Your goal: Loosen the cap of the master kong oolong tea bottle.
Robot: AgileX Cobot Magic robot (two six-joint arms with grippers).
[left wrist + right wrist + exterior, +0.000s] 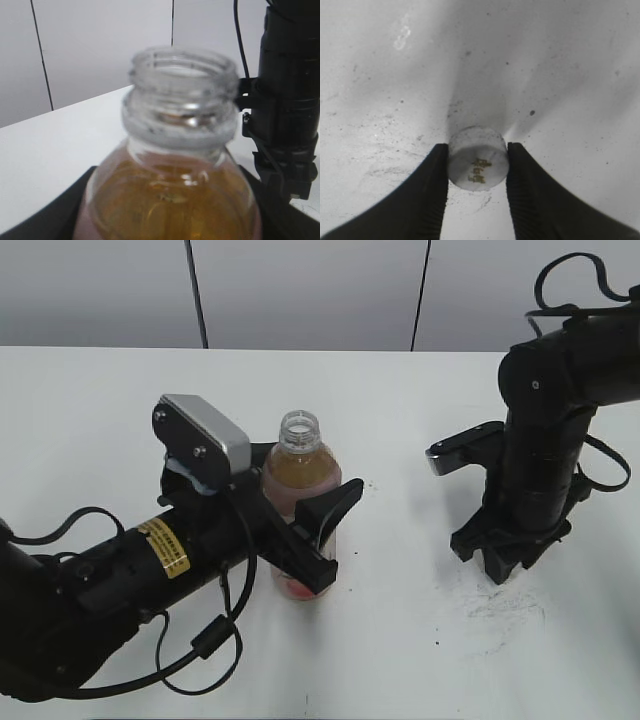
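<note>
The master kong oolong tea bottle (300, 480) stands upright on the white table, its neck open and capless, amber tea inside. My left gripper (318, 530) is shut on its body; the left wrist view shows the open threaded neck (181, 95) close up. The cap (478, 158), white with a small gold mark on top, sits between the two black fingers of my right gripper (477, 165), right at the table surface. In the exterior view my right gripper (507, 562) points down at the table to the right of the bottle; the cap is hidden there.
The white table (400, 640) has grey scuff marks beneath my right gripper. A grey panelled wall (300, 290) runs behind the table. My right arm (287, 100) stands close to the bottle's right in the left wrist view.
</note>
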